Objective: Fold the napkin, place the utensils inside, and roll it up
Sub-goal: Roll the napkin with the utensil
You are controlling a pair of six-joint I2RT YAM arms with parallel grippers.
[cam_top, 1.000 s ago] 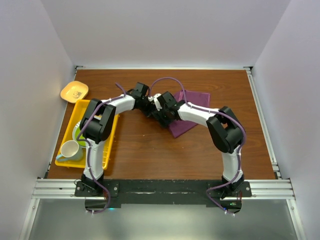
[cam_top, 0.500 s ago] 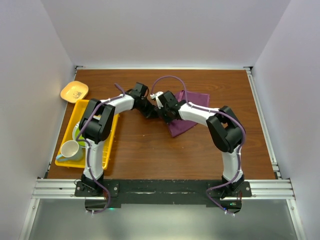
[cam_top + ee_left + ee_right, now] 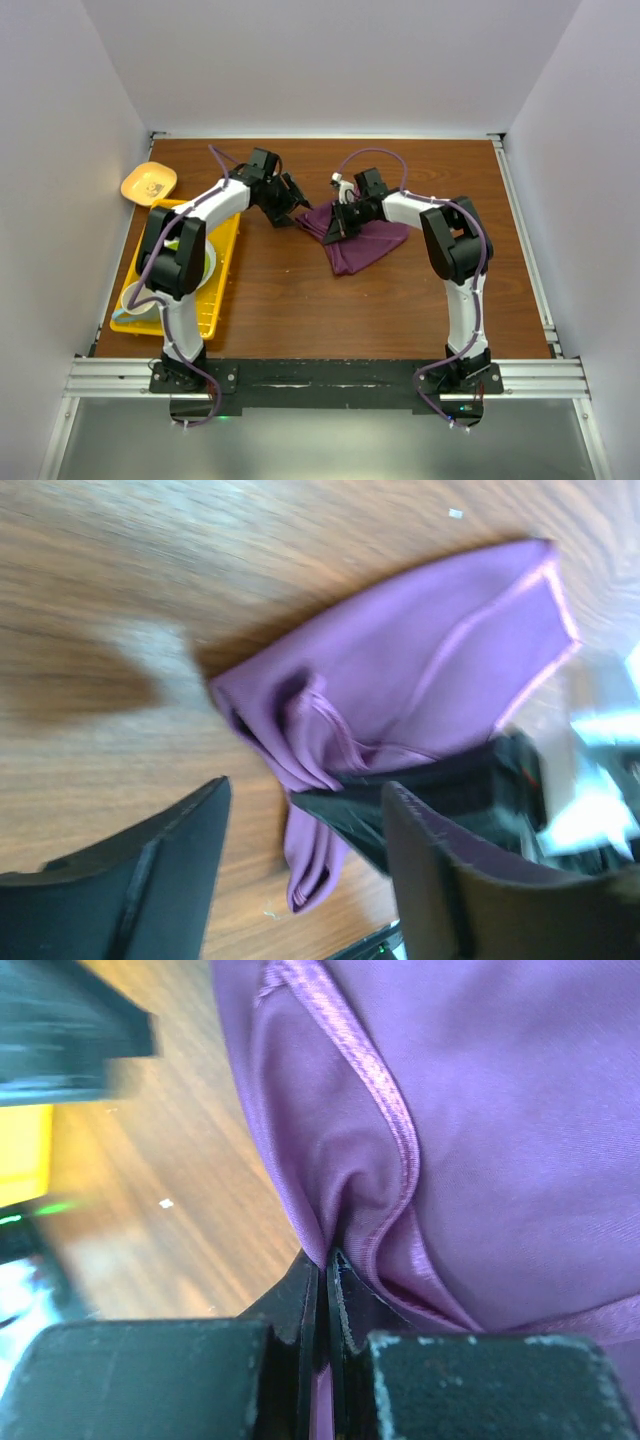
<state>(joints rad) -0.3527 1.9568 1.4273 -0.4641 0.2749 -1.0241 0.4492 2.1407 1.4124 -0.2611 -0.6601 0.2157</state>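
Note:
The plum-purple napkin (image 3: 372,244) lies crumpled on the wooden table, its left corner lifted. My right gripper (image 3: 333,224) is shut on that corner; in the right wrist view the jaws (image 3: 326,1260) pinch a fold of the napkin (image 3: 480,1110). My left gripper (image 3: 290,205) stands open just left of the cloth, nothing between its fingers (image 3: 160,870). In the left wrist view the napkin (image 3: 420,670) and the right gripper's black finger (image 3: 430,790) lie ahead of my left gripper (image 3: 305,870). The utensils are out of view.
A yellow tray (image 3: 226,250) along the left edge holds a green plate (image 3: 207,264) and a white cup (image 3: 133,300), partly under the left arm. A small yellow dish (image 3: 148,183) sits at the far left corner. Walls enclose the table.
The left gripper opened, let go of the napkin and drew back to the left. The right gripper shut on the napkin's corner.

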